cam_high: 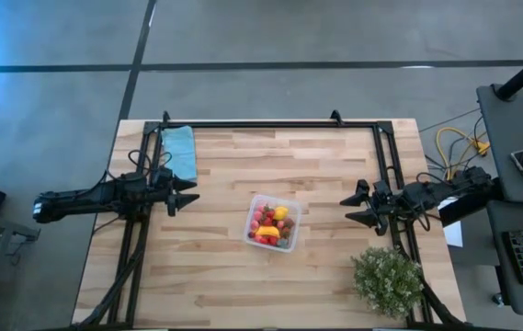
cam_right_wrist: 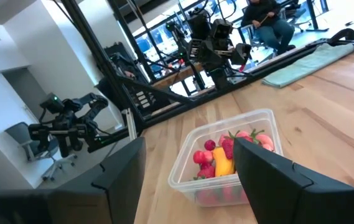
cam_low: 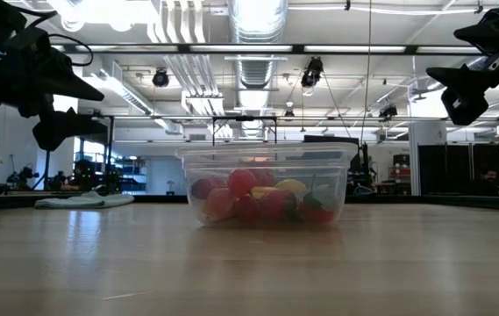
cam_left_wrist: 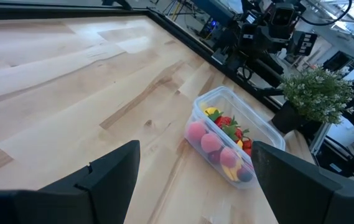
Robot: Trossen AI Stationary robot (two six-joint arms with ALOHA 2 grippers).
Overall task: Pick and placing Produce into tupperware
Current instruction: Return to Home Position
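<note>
The clear tupperware [cam_high: 273,222] stands on its base at the middle of the wooden table, also showing in the low view [cam_low: 267,184], the left wrist view [cam_left_wrist: 236,140] and the right wrist view [cam_right_wrist: 226,158]. The produce [cam_high: 272,225] lies inside it: red and pink pieces with a yellow-orange one [cam_right_wrist: 221,163]. My left gripper [cam_high: 187,198] hovers open to the tub's left, above the table. My right gripper [cam_high: 353,209] hovers open to its right. Neither touches anything.
A folded teal cloth [cam_high: 179,150] lies by the table's far left corner. A bushy green potted plant [cam_high: 388,280] stands near the right near corner. A black frame [cam_high: 270,123] runs along the far and side edges. Bare wood surrounds the tub.
</note>
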